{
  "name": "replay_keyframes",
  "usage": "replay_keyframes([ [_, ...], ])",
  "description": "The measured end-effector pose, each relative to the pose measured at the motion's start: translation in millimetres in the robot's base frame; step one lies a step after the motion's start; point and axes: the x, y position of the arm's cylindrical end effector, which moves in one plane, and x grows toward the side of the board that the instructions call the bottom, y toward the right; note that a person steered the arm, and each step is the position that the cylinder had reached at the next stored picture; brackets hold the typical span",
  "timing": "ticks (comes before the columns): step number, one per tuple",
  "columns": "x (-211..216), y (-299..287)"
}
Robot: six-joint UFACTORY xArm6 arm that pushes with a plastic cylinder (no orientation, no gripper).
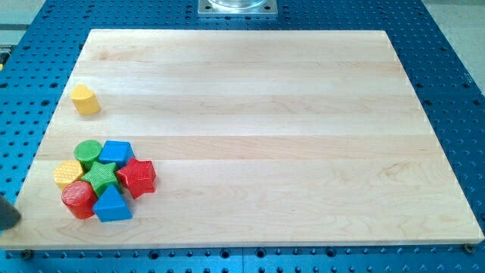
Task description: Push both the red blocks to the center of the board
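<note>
At the frame's lower left edge a dark shape (7, 213) sits just off the board; whether it is my tip I cannot tell, and there are no jaws on this rod to be apart or together. Just right of it a cluster lies on the wooden tabletop (288, 136): red cylinder (79, 199) and blue triangle (113, 204) nearest, then green star (100, 177), red star (137, 177) and yellow hexagon (68, 174), then green cylinder (88, 153) and blue cube (117, 153). Both reds sit lower left, far from centre. Farther up, a yellow block (85, 99) stands alone.
</note>
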Motion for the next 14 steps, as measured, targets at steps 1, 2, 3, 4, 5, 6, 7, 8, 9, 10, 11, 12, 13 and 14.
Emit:
replay_keyframes([
  [1, 1, 0],
  [2, 1, 0],
  [3, -3, 0],
  [4, 4, 4],
  [5, 7, 22],
  [6, 5, 88],
  [7, -10, 102],
  [8, -32, 110],
  [9, -64, 128],
  [10, -95, 136],
  [11, -146, 153],
  [12, -143, 153],
  [13, -150, 138],
  [14, -191, 133],
])
